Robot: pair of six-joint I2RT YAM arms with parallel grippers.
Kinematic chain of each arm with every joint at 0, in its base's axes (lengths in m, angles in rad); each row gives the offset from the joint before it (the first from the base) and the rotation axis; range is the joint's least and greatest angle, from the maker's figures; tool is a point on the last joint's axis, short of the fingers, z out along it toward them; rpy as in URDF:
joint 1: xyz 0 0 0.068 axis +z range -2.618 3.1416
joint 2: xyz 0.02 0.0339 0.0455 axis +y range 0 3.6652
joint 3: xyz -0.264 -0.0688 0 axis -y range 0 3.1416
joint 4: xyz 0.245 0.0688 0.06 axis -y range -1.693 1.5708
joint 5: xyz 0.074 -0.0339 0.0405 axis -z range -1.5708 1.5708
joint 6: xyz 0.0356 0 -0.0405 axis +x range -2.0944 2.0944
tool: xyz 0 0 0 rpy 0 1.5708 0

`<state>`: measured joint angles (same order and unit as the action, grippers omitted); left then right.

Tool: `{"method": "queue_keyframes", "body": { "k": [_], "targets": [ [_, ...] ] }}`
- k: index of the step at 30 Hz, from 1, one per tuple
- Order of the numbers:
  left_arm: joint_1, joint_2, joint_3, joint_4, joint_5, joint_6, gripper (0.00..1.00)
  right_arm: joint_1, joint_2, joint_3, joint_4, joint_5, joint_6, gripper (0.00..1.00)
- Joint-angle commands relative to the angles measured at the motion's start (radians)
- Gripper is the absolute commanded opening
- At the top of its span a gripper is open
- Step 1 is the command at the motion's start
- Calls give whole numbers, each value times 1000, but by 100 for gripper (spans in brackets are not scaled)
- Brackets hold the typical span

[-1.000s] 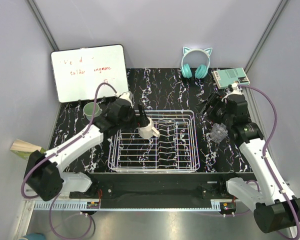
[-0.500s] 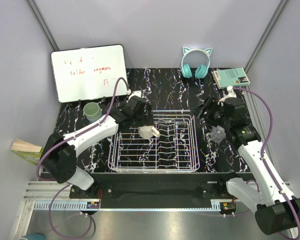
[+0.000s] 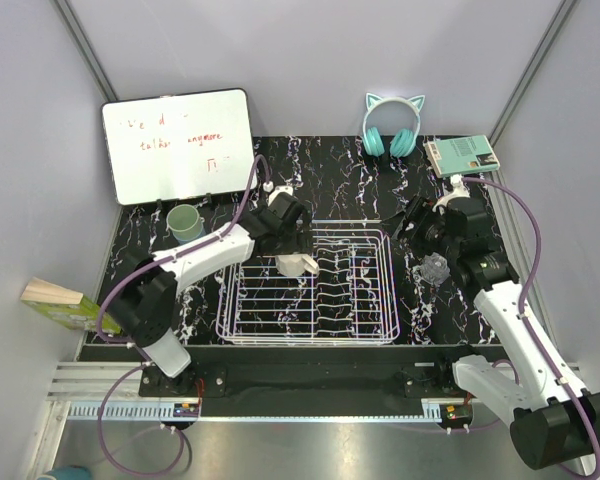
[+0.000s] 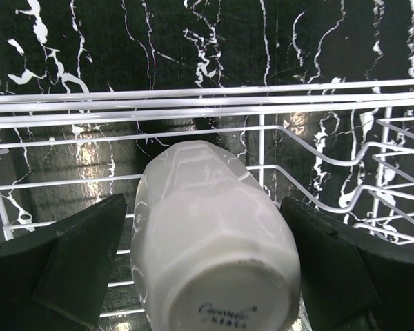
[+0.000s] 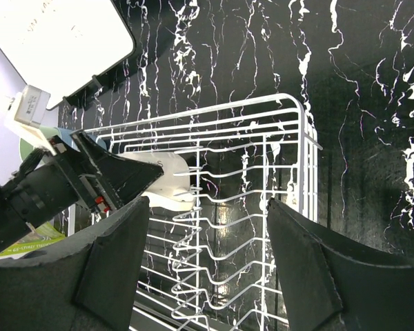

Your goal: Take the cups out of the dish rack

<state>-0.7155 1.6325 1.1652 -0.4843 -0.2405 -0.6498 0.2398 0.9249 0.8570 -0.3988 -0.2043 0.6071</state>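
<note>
While the black marbled tabletop (image 3: 320, 175) fills most of the overhead view, the white wire dish rack (image 3: 330, 300) is the biggest thing on it, sitting front and centre between the two arms. Behind it on the left a whiteboard (image 3: 178, 143) with some red scribble leans at the back edge. Teal cat-ear headphones (image 3: 392, 130) sit at the back wall, and a teal box (image 3: 462, 153) is in the far right corner.

As for the cups, a cream mug (image 4: 214, 248) lies on its side in the back part of the rack, near the middle, base pointing at the left wrist camera. The left pincer (image 4: 203, 200) is spread wide with one finger on each side of that mug. I honestly can't tell if the pads touch it, but it isn't clamped.

The right pincer (image 5: 207, 203) hangs off the rack's right end, jaws well apart with nothing between them.

A pale green cup (image 3: 184, 221) stands upright on the tabletop left of the rack, near the whiteboard. A clear glass (image 3: 437, 267) sits on the tabletop right of the rack, tucked just beside the right arm.
</note>
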Motion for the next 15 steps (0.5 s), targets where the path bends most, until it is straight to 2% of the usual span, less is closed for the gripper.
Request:
{"method": "queue_keyframes", "body": {
  "k": [1,6,8,10,11,15],
  "targets": [
    [-6,27,39,-5,-26,15,95,9,-6,-7,43,-18,-10,76],
    [-6,21,21,-7,-14,15,82,9,-5,-13,41,-15,-10,76],
    [-6,23,13,-5,-14,19,62,9,-3,-13,44,-18,-9,76],
    [-6,21,8,-5,-13,24,34,9,-3,-19,46,-18,-6,76],
    [-6,20,10,-8,-11,29,0,7,-4,-19,48,-20,-4,76],
    [-6,-11,19,-8,9,44,0,9,-11,-29,46,-18,-6,76]
  ]
}}
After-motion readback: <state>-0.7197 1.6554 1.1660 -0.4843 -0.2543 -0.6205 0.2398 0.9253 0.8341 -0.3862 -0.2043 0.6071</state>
